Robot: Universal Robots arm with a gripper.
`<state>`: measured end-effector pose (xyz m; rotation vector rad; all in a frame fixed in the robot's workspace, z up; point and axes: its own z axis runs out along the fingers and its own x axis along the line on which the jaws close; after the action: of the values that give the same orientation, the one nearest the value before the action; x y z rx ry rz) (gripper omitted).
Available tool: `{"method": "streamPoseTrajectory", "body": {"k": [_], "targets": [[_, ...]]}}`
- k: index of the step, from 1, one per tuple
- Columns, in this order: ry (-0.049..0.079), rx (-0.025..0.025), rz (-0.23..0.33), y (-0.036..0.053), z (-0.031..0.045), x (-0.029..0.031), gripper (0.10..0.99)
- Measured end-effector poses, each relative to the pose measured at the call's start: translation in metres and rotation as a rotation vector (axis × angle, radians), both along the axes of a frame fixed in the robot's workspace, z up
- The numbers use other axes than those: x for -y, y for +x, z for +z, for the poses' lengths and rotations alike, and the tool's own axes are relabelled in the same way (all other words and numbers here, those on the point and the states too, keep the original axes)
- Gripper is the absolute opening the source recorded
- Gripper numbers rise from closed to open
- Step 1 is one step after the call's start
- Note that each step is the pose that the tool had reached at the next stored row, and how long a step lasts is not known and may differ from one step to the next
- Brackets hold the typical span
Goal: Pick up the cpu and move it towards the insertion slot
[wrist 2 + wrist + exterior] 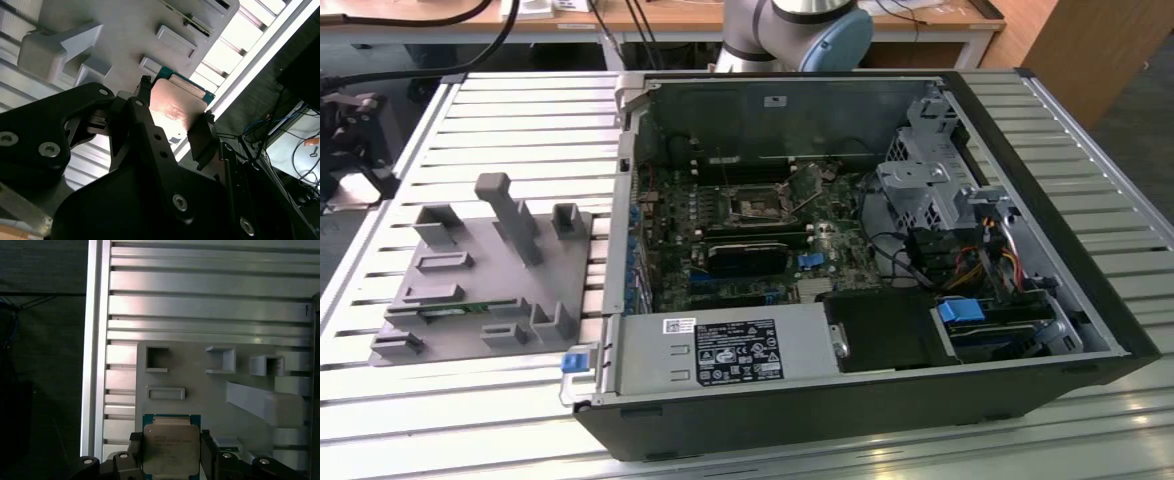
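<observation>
— What is the black two-finger gripper point(171, 456) doing?
— It's clenched on the small square silvery-topped cpu point(170, 447), one finger on each opposite edge, in both wrist views.
— Where's the chip?
— Over the grey plastic fixture point(200, 390) on the slatted aluminium table point(200, 305). In the exterior view, the silver-framed insertion slot point(758, 207) lies well apart, inside the open black computer case point(854, 412).

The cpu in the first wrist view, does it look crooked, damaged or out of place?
Nothing stands out. In the first wrist view the cpu is held square in the pincer, its metal top looks intact, and it is over the grey fixture.
</observation>
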<state>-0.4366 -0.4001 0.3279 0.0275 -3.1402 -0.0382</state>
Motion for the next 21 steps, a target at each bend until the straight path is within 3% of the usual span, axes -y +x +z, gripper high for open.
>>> {"method": "streamPoseTrajectory", "body": {"k": [6, 8, 21], "targets": [[0.000, 0.0001, 0.000, 0.0000, 0.0061, -0.0001, 0.541], [0.000, 0.0000, 0.000, 0.0000, 0.0123, -0.0003, 0.541], [0.000, 0.0001, 0.000, 0.0000, 0.0262, -0.0017, 0.541]]}}
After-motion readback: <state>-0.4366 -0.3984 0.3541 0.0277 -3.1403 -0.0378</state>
